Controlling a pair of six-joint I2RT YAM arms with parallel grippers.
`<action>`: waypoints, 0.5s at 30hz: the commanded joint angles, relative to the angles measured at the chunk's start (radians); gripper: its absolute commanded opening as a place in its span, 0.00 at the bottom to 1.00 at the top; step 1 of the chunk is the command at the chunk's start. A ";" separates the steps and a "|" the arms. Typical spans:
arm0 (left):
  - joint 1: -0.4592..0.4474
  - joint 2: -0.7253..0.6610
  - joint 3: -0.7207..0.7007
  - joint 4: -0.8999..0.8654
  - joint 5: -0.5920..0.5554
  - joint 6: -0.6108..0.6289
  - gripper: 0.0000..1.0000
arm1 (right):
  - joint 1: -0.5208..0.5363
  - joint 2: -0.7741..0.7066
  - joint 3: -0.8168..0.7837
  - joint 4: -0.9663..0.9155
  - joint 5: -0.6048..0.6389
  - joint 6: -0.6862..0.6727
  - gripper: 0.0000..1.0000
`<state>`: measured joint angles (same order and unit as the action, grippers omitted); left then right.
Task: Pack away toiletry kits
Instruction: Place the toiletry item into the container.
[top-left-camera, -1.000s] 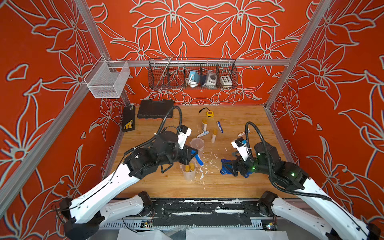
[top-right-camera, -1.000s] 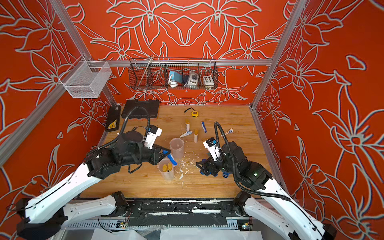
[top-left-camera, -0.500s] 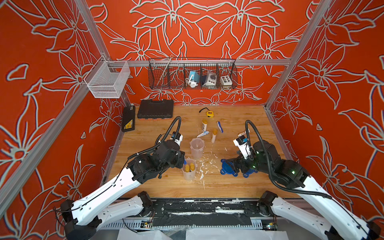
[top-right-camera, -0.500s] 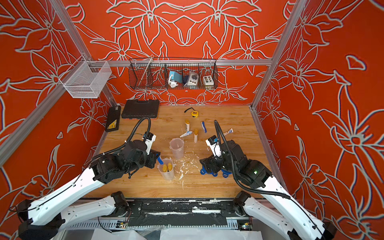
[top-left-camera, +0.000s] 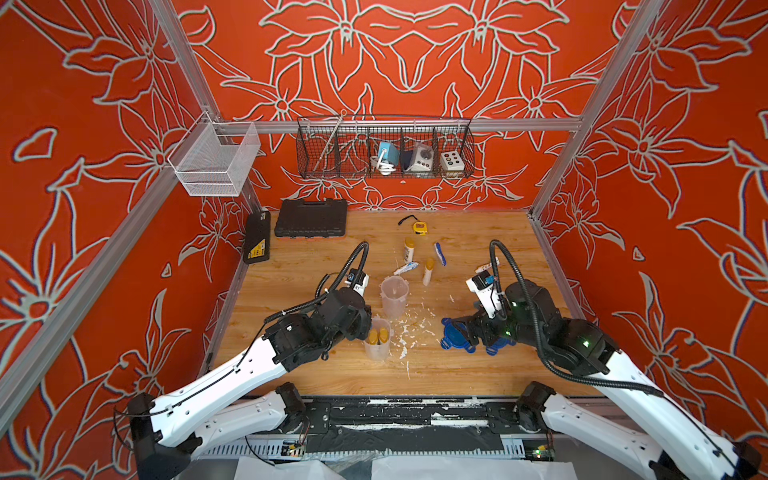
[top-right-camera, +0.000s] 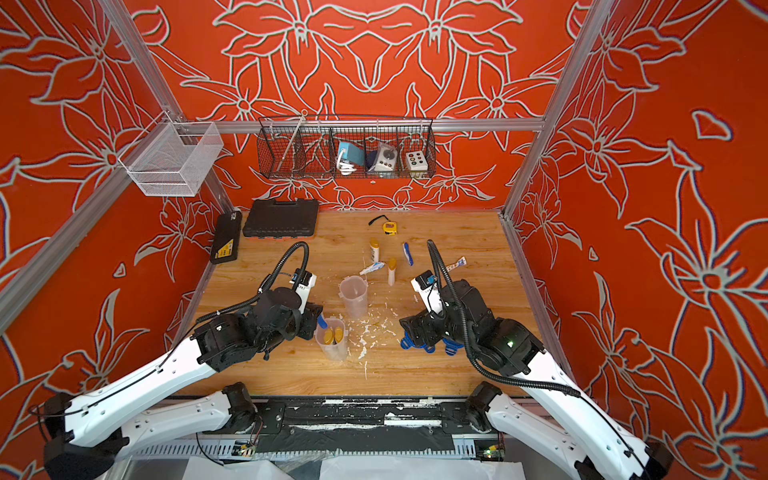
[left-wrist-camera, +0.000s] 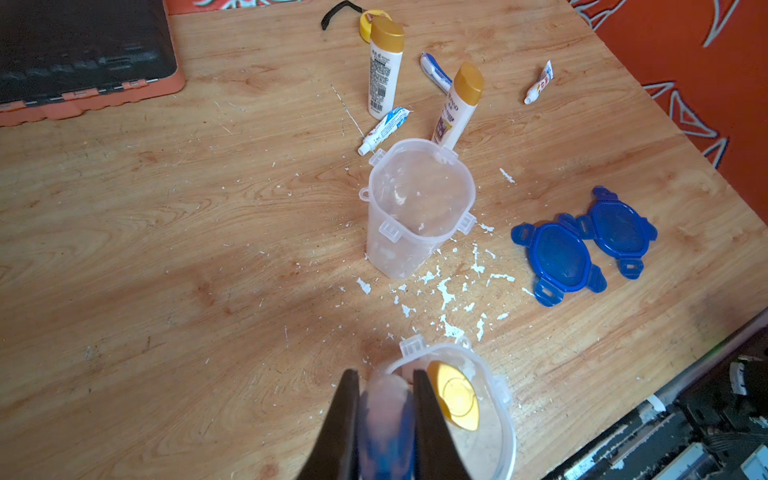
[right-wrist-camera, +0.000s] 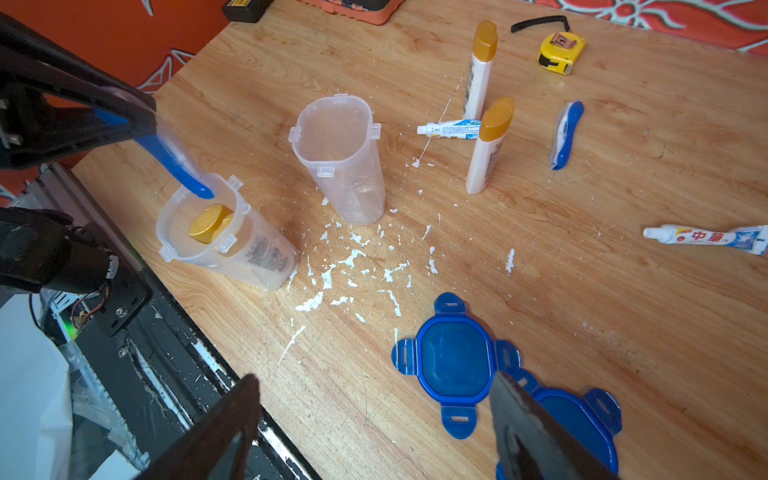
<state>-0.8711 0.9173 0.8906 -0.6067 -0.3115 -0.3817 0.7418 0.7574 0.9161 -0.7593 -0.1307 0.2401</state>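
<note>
My left gripper (left-wrist-camera: 384, 376) is shut on a blue toothbrush (right-wrist-camera: 174, 164) in a clear wrapper. The brush slants down, with its tip at the rim of the near clear cup (right-wrist-camera: 266, 257). That cup holds two yellow-capped bottles (right-wrist-camera: 208, 222). An empty clear cup (top-left-camera: 394, 295) stands just behind it. My right gripper (right-wrist-camera: 374, 376) is open, well above two blue four-tab lids (right-wrist-camera: 455, 365) that lie flat and overlap. Farther back stand two bottles (top-left-camera: 409, 249), and there lie another toothbrush (top-left-camera: 439, 253) and two toothpaste tubes (top-left-camera: 406, 268).
A yellow tape measure (top-left-camera: 419, 227) lies at the back. A black tool case (top-left-camera: 311, 218) and a smaller black case (top-left-camera: 257, 237) sit at the back left. White flakes (top-left-camera: 409, 328) litter the wood between the cups and lids. Wire baskets hang on the walls.
My left arm has drawn back and down beside the near cup, bringing the toothbrush tip to its rim. The right gripper has shifted slightly over the lids.
</note>
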 joint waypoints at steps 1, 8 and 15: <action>-0.029 -0.005 -0.019 0.063 -0.050 0.021 0.00 | -0.001 -0.006 0.023 -0.006 0.025 -0.018 0.87; -0.061 -0.026 -0.083 0.115 -0.077 0.021 0.00 | 0.001 0.003 0.030 -0.002 0.018 -0.023 0.88; -0.066 -0.083 -0.150 0.131 -0.090 0.004 0.00 | -0.001 0.019 0.039 0.002 0.021 -0.024 0.88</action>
<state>-0.9306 0.8482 0.7658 -0.4660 -0.3847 -0.3752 0.7418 0.7712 0.9237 -0.7567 -0.1310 0.2260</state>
